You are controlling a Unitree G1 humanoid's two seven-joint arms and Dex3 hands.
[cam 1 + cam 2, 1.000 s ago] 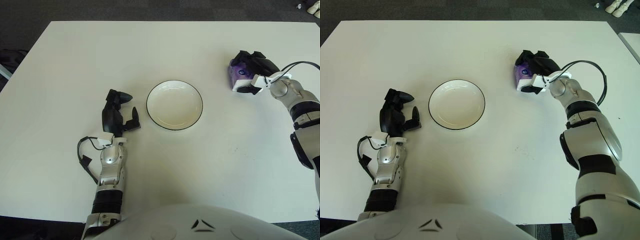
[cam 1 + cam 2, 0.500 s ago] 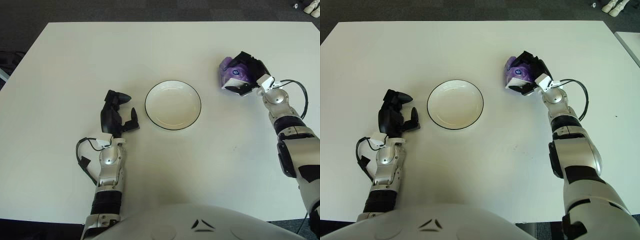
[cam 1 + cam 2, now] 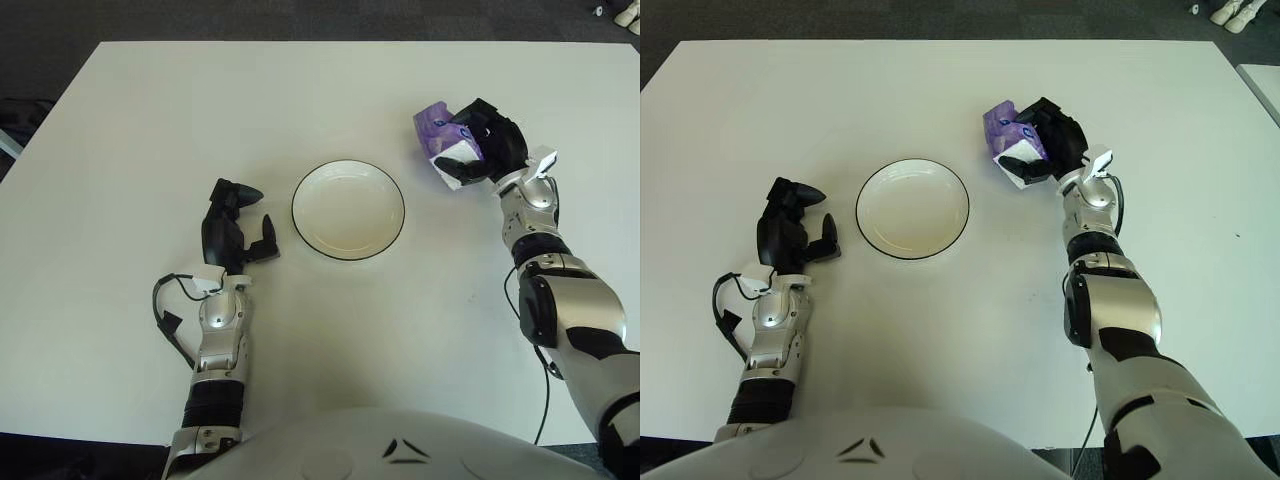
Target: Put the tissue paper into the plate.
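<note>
A purple and white tissue pack point(image 3: 440, 140) is held off the table in my right hand point(image 3: 478, 146), whose black fingers wrap its right side. It sits to the right of the plate and slightly farther back. The plate point(image 3: 348, 210), white with a thin dark rim, lies empty at the table's middle. My left hand point(image 3: 232, 230) shows left of the plate, fingers loosely curled around nothing.
The white table point(image 3: 150, 130) stretches wide around the plate. Dark floor lies beyond its far and left edges.
My right hand has carried the tissue pack leftward toward the plate and lifted it, with the forearm swinging in. The left hand has stayed put.
</note>
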